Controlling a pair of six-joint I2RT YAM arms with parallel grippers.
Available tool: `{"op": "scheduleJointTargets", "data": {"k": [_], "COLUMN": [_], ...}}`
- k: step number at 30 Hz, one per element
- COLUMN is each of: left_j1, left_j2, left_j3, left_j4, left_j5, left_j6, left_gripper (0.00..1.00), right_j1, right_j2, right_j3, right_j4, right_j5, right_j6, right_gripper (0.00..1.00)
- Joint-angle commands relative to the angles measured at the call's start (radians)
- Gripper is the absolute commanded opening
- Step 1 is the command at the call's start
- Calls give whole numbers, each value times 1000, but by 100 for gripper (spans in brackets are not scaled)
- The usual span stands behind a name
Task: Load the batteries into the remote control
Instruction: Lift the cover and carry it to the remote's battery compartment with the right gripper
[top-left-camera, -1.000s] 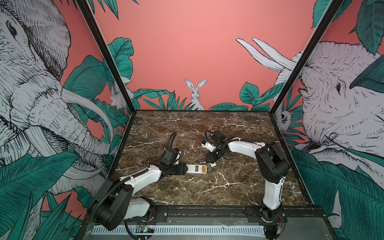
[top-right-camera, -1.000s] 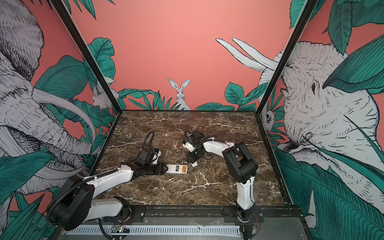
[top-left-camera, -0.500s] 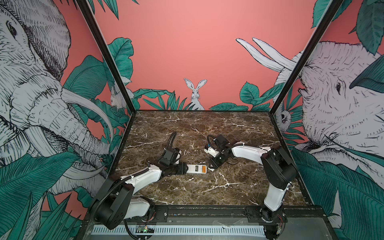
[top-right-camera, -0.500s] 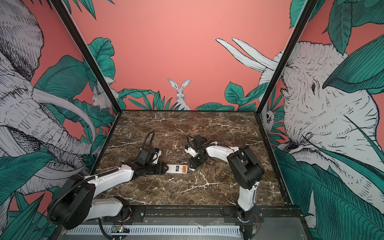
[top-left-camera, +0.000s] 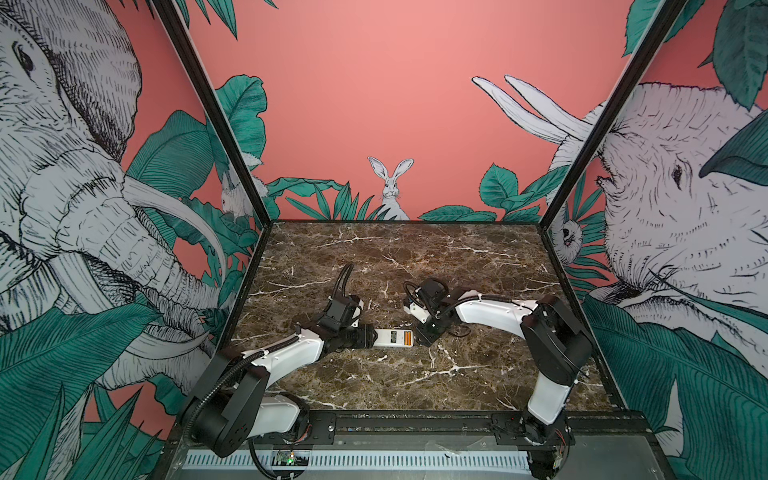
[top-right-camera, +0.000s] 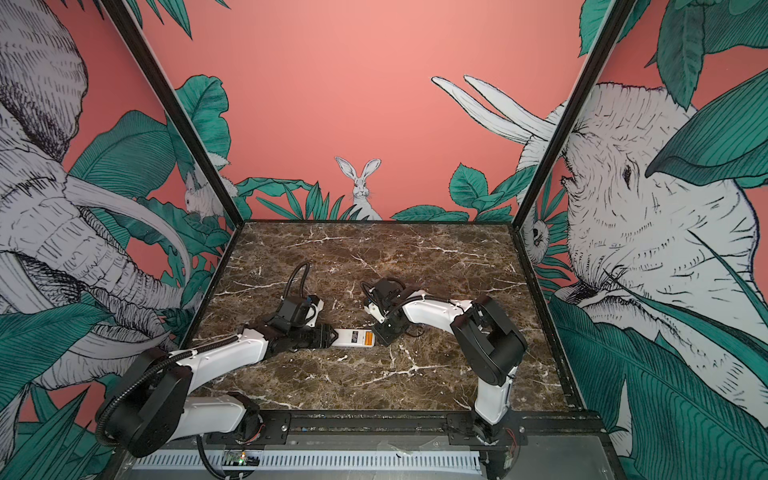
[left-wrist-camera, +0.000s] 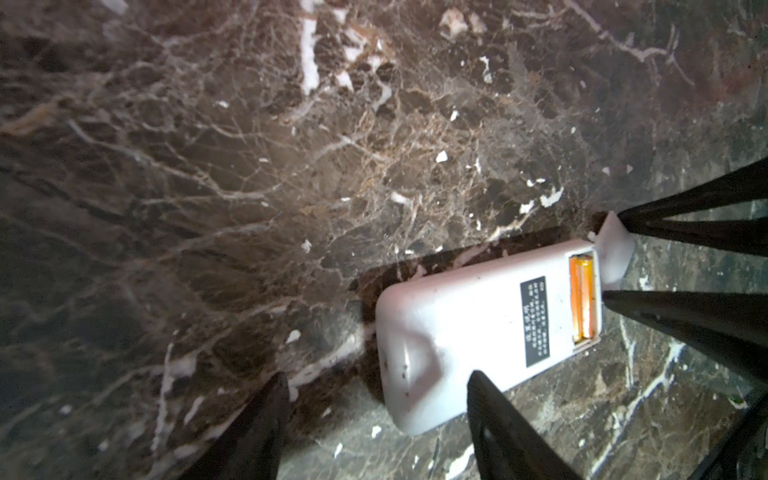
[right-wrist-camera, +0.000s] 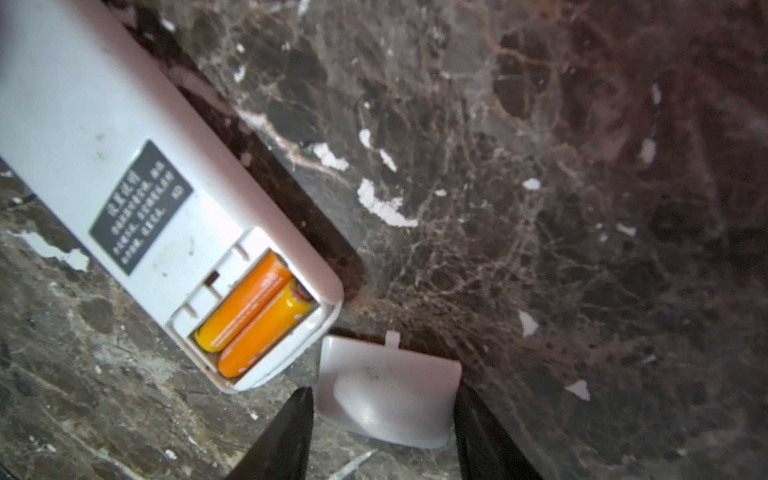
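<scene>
The remote control (top-left-camera: 392, 337) (top-right-camera: 353, 337) lies back up on the marble, its dark label showing. Its battery bay is uncovered, and the two orange batteries (right-wrist-camera: 257, 316) (left-wrist-camera: 582, 303) lie side by side inside it. My left gripper (top-left-camera: 374, 336) (left-wrist-camera: 376, 378) stands open astride the remote's far end. One of its fingers is against the casing and the other is well apart. My right gripper (top-left-camera: 424, 340) (right-wrist-camera: 380, 395) is part open around the white battery cover (right-wrist-camera: 390, 374) (left-wrist-camera: 617, 249), just off the bay end of the remote.
The dark marble table (top-left-camera: 395, 257) is walled by patterned panels at the back and on both sides. A black rail (top-left-camera: 395, 419) runs along the front edge. Both arms lie low over the middle of the table.
My right gripper has come a little forward with the cover, near the remote's battery end. The left arm and the remote have stayed put.
</scene>
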Motion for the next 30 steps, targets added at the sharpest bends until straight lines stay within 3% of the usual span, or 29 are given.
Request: {"op": "scheduleJointTargets", "data": {"k": [1,15,30], "left_j1": [7,20,27], "left_j2": [-1,-8,3], "left_j3": [-28,-35,-44], "left_j4": [2,12,35], "left_j5": [9,20,30], "left_j6": [-5,5,5], "left_gripper": [69,69,69], "right_j1": [25,62,93], "right_j2": [20,10,-10], "right_j3": [8,5,-41], "right_j4": [-78,-54,-25], "right_j5": [61,113,179], "right_j6": [44,129,207], "right_gripper": [55,61,59]}}
